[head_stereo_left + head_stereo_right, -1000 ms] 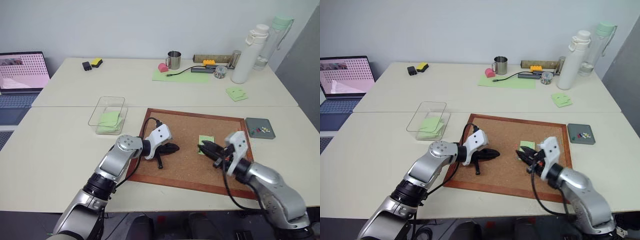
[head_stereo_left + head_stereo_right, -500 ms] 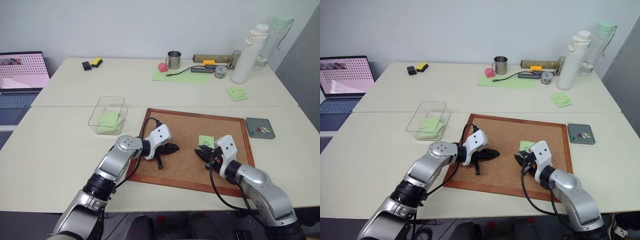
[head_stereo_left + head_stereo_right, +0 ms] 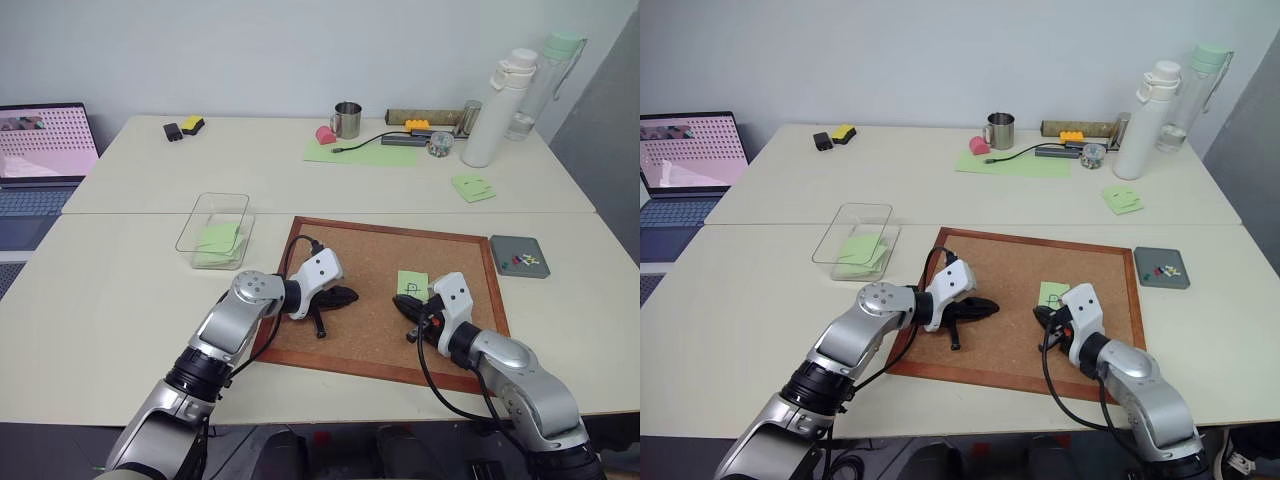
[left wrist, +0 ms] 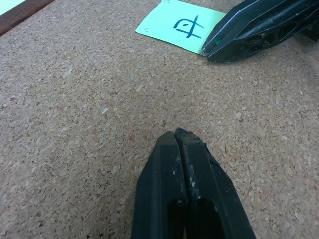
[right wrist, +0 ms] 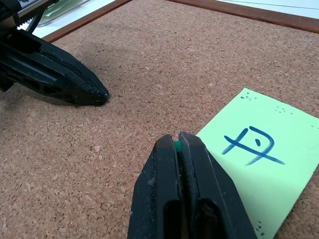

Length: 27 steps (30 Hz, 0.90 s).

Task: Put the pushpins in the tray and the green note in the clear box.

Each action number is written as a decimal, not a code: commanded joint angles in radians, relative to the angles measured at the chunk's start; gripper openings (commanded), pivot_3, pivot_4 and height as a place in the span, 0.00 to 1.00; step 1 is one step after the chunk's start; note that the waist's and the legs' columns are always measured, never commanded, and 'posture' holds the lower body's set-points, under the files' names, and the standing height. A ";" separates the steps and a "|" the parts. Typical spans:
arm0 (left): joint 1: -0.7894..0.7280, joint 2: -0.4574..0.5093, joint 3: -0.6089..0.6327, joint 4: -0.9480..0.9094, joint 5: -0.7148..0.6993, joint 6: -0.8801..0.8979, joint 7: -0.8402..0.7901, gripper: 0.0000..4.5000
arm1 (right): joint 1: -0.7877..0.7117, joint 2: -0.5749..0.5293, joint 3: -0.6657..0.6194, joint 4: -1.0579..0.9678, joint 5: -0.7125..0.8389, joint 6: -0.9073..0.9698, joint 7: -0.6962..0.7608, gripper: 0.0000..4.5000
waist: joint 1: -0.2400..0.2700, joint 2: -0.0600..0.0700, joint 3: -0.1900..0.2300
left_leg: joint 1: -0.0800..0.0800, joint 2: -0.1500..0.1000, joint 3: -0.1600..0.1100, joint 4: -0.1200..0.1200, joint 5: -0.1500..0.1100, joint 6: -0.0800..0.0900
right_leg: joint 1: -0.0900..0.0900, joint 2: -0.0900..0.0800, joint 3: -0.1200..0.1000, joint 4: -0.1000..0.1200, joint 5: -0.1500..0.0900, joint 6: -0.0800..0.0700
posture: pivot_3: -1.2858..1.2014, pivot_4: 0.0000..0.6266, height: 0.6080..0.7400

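The green note [image 3: 412, 284] with its pen mark lies flat on the cork board [image 3: 370, 262], right of centre. My right gripper [image 5: 176, 143] sits low at the note's near corner, shut on a tiny green pushpin [image 5: 176, 145] that peeks out between the tips. My left gripper [image 3: 349, 295] is shut with nothing in it, its tips on the cork well to the left of the note. The dark grey tray [image 3: 508, 246] sits just right of the board with small pushpins [image 3: 520, 261] in it. The clear box [image 3: 233, 203] stands left of the board with plain green notes inside.
The board's raised wooden frame [image 3: 345, 365] runs along the near edge. On the far table stand a mug [image 3: 347, 119], two bottles [image 3: 497, 108], a large green sheet [image 3: 362, 152], a cable and loose green notes [image 3: 472, 187]. A laptop [image 3: 45, 150] sits far left.
My right gripper dropped from above the note to its near corner, then closed its fingers. The note now shows uncovered. My left arm stayed still.
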 commanded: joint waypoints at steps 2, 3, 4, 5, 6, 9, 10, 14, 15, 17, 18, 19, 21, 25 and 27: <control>0.026 0.021 -0.024 0.039 0.023 0.031 -0.001 0.00 | -0.003 0.013 -0.053 -0.085 0.080 -0.028 0.043 0.01 | 0.001 0.000 0.000 | 0.000 0.000 0.000 0.000 0.000 0.000 | 0.000 0.000 0.000 0.000 0.000 0.000 | 0.52 0.24 1.00; 0.026 0.022 -0.024 0.039 0.023 0.032 -0.002 0.00 | -0.006 0.011 -0.064 -0.107 0.096 -0.022 0.045 0.01 | 0.001 0.000 0.000 | 0.000 0.000 0.000 0.000 0.000 0.000 | 0.000 0.000 0.000 0.000 0.000 0.000 | 0.52 0.24 1.00; 0.027 0.022 -0.024 0.038 0.023 0.032 -0.002 0.00 | -0.011 0.011 -0.078 -0.123 0.107 -0.016 0.038 0.01 | 0.001 0.000 0.000 | -0.001 0.000 0.000 0.000 0.000 0.000 | -0.001 0.000 0.000 0.000 0.000 0.000 | 0.52 0.24 1.00; 0.028 0.023 -0.024 0.038 0.023 0.032 -0.002 0.00 | -0.016 0.010 -0.088 -0.134 0.119 -0.008 0.035 0.01 | 0.002 0.000 0.000 | -0.001 0.000 0.000 0.000 0.000 0.000 | -0.001 0.000 0.000 0.000 0.000 0.000 | 0.52 0.24 1.00; 0.028 0.023 -0.024 0.038 0.023 0.032 -0.003 0.00 | -0.022 0.004 -0.100 -0.143 0.130 0.004 0.035 0.01 | 0.001 0.000 0.001 | -0.001 0.000 0.000 0.000 0.000 0.000 | -0.001 0.000 0.000 0.000 0.000 0.000 | 0.52 0.24 1.00; 0.028 0.022 -0.025 0.040 0.023 0.032 -0.004 0.00 | -0.035 -0.010 -0.135 -0.143 0.151 0.020 0.031 0.01 | 0.001 -0.001 0.000 | -0.002 0.000 -0.001 0.000 0.000 0.000 | -0.001 0.000 0.000 0.000 0.000 0.000 | 0.52 0.24 1.00; 0.030 0.022 -0.025 0.038 0.023 0.033 -0.004 0.00 | -0.042 -0.013 -0.153 -0.139 0.161 0.026 0.025 0.01 | 0.001 -0.001 0.000 | -0.001 0.000 -0.001 0.000 0.000 0.000 | -0.001 0.000 0.000 0.000 0.000 0.000 | 0.52 0.24 1.00; 0.033 0.024 -0.027 0.033 0.021 0.036 -0.005 0.00 | -0.074 -0.035 -0.230 -0.106 0.190 0.041 0.014 0.01 | 0.001 -0.001 0.000 | -0.001 0.000 -0.001 0.000 0.000 0.000 | -0.001 0.000 0.000 0.000 0.000 0.000 | 0.52 0.24 1.00; 0.031 0.023 -0.027 0.034 0.021 0.036 -0.005 0.00 | -0.089 -0.046 -0.257 -0.087 0.196 0.039 0.013 0.01 | 0.001 -0.001 0.000 | -0.001 0.000 -0.001 0.000 0.000 0.000 | -0.001 0.000 0.000 0.000 0.000 0.000 | 0.52 0.24 1.00; 0.032 0.025 -0.026 0.033 0.021 0.036 -0.006 0.00 | -0.111 -0.082 -0.288 -0.060 0.184 0.027 0.024 0.01 | 0.001 -0.001 0.000 | -0.001 0.000 0.000 0.000 0.000 0.000 | -0.001 0.000 0.000 0.000 0.000 0.000 | 0.52 0.24 1.00; 0.031 0.025 -0.025 0.034 0.021 0.036 -0.005 0.00 | -0.119 -0.100 -0.292 -0.051 0.173 0.019 0.034 0.01 | 0.001 -0.001 0.000 | -0.001 0.000 0.000 0.000 0.000 0.000 | -0.001 0.000 0.000 0.000 0.000 0.000 | 0.52 0.24 1.00; 0.028 0.018 -0.017 0.036 0.017 0.035 0.002 0.00 | -0.121 -0.140 -0.273 -0.046 0.140 -0.007 0.063 0.01 | 0.001 -0.001 0.000 | -0.001 0.000 0.000 0.000 0.000 0.000 | -0.001 0.000 0.000 0.000 0.000 0.000 | 0.52 0.24 1.00; 0.021 -0.004 0.009 0.029 -0.016 0.045 0.006 0.00 | -0.126 -0.192 -0.245 -0.040 0.099 -0.041 0.101 0.01 | 0.001 -0.001 0.000 | -0.001 -0.001 0.000 0.000 0.000 0.000 | -0.001 0.000 0.000 0.000 0.000 0.000 | 0.52 0.24 1.00; 0.005 -0.089 0.137 -0.071 -0.240 0.198 -0.021 0.08 | -0.132 -0.269 -0.187 -0.034 0.028 -0.116 0.169 0.00 | 0.002 0.000 0.001 | -0.002 0.000 0.000 0.000 0.000 0.000 | -0.001 0.000 0.000 0.000 0.000 0.000 | 0.52 0.24 1.00; -0.034 -0.148 0.247 -0.108 -0.406 0.380 0.008 0.18 | -0.123 -0.316 -0.142 -0.056 -0.019 -0.172 0.221 0.00 | 0.010 0.000 0.002 | -0.009 0.000 -0.002 0.004 0.000 0.000 | -0.006 0.000 -0.002 0.000 0.000 0.000 | 0.52 0.24 1.00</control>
